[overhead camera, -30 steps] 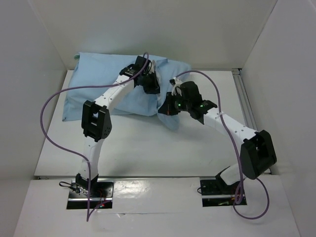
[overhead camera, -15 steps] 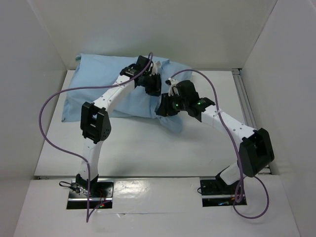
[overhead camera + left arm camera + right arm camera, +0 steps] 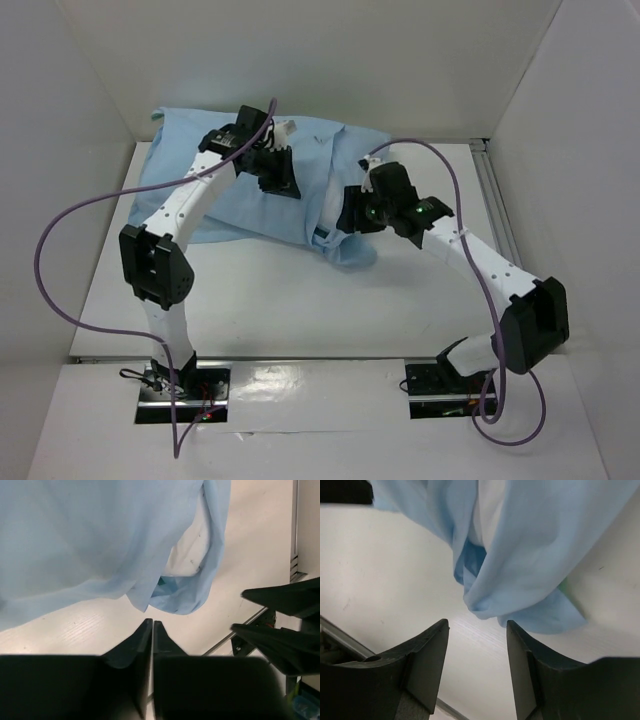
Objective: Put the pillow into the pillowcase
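Black fingers of the right gripper (image 3: 477, 625) stand apart with nothing between them. They hover over the white table (image 3: 280, 290), just short of the loose mouth of the pillowcase (image 3: 310, 170). That mouth sags in a limp blue fold at the near right corner of the bundle, with a sliver of sea-green lining showing at its edge. Further in, the left gripper (image 3: 151, 626) has its jaws pressed together on nothing and hangs above the cloth without touching it. White fabric of the pillow (image 3: 186, 550) shows through the opening. The rest of it seems to lie under the blue cloth, which stretches toward the far left corner of the table.

As I judge it, the stuffing is nearly done and the step in hand is closing out the open end. The next move probably calls for one gripper to pinch the drooping hem and draw it over the white corner that shows. The other would need to pin the bundle so it does not slide.

Counted: one pillow, one pillowcase, two grippers.
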{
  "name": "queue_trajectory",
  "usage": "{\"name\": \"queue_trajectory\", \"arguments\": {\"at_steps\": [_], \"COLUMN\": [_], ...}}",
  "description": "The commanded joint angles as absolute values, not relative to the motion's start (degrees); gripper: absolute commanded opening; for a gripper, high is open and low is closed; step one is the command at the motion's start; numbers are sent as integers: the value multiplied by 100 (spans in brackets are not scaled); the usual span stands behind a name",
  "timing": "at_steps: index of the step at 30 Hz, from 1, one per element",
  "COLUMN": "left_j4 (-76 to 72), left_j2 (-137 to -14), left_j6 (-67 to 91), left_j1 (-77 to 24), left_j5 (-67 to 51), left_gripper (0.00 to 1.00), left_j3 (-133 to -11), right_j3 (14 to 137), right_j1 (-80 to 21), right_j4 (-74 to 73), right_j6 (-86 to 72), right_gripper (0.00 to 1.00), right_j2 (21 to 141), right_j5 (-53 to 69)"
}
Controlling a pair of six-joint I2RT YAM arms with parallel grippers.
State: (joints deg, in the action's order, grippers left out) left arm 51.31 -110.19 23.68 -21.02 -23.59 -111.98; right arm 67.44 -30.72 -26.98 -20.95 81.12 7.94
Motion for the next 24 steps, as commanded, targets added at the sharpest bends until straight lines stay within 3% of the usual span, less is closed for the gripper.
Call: {"name": "queue_trajectory", "arguments": {"at_steps": [1,4,5,13,15,18,19,20,21,24], "left_j4": [4993,4904,4826,4324,4324,4324,4324,4324,4263,4263], "left_j2": [-10784,-10985,-11039,-11539,-11663,-11733,-11733,-11733,-11733,-11733], "left_j6": [2145,2145,2205,2540,2592,2645,2715,2716,2716,2716], "left_j1": [-2214,-2513,-2583,-2777,-2777,-2777,-2777,-2699,-2646,-2593], "left_j5": [-2329,-1840,-1724,-924,-608,-414,-413,-413,-413,-413], "left_gripper": [20,60,63,66,56,34,11,7,0,0], "left_j3": [-11057,-11004,-11004,-11135,-11197,-11197,-11197,-11197,-11197,-11197], "right_j3": [7372,7776,7891,8700,8903,9026,9026,9026,9026,9193], "right_j1": [-3023,-2971,-2971,-2866,-2865,-2865,-2865,-2865,-2865,-2865], "right_j4": [-3049,-3154,-3155,-3269,-3383,-3516,-3403,-3401,-3401,-3462], "right_j6": [-2293,-2504,-2574,-2742,-2742,-2742,-2742,-2742,-2742,-2690], "right_gripper": [57,57,62,62,58,22,11,0,0,0], "right_j2": [7883,8252,8401,9729,9991,10055,9889,9809,9730,9431], "right_j5": [194,-70,-140,-711,-948,-1001,-1002,-1002,-1002,-844]}}
